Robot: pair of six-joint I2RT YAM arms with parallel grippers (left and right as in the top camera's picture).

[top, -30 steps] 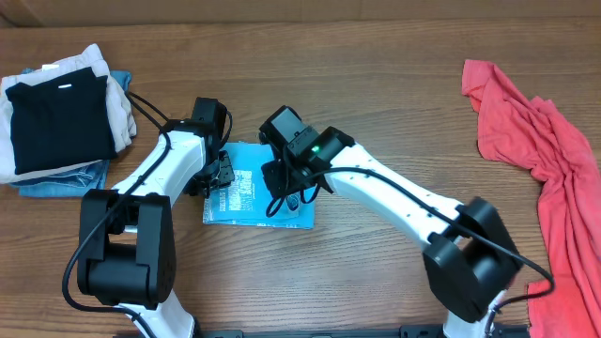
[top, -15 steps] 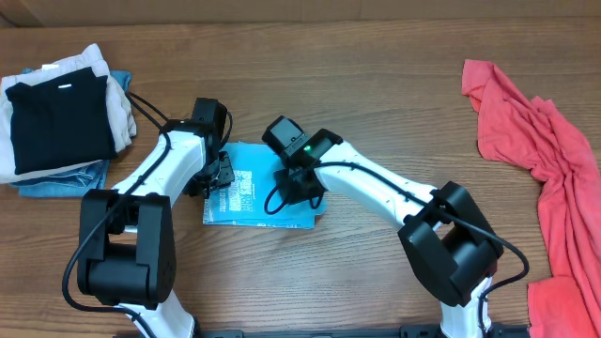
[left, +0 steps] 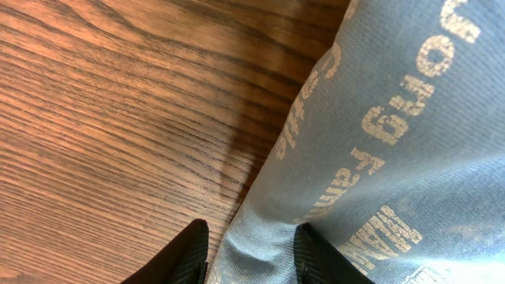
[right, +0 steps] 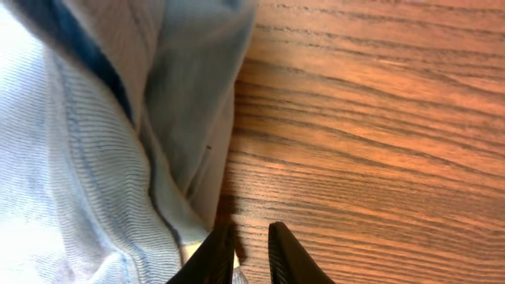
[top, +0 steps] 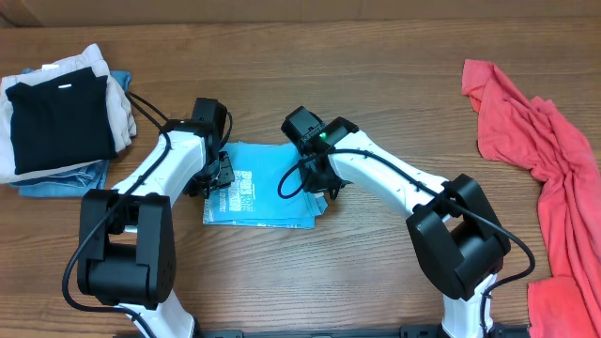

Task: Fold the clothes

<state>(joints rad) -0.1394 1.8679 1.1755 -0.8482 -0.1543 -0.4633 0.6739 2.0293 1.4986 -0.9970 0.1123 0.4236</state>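
Observation:
The sky-blue T-shirt (top: pixel 266 194) lies folded into a small rectangle at the table's middle, print facing up. My left gripper (top: pixel 218 180) is at its left edge. In the left wrist view the jaws (left: pixel 252 246) are partly open astride the edge of the lettered blue cloth (left: pixel 379 158). My right gripper (top: pixel 320 191) is at the shirt's right edge. In the right wrist view its fingers (right: pixel 251 246) are nearly together beside the hem (right: pixel 95 158), with a sliver of cloth between them. A loose coral-red garment (top: pixel 535 131) lies at the far right.
A stack of folded black, beige and denim pieces (top: pixel 56 122) sits at the far left. More coral cloth (top: pixel 554 305) lies at the front right corner. Bare wood table (top: pixel 394 84) lies between the shirt and the coral garment.
My right gripper has moved right, from over the shirt's middle to its right edge, and the shirt's right corner has shifted slightly right. The left arm has not moved.

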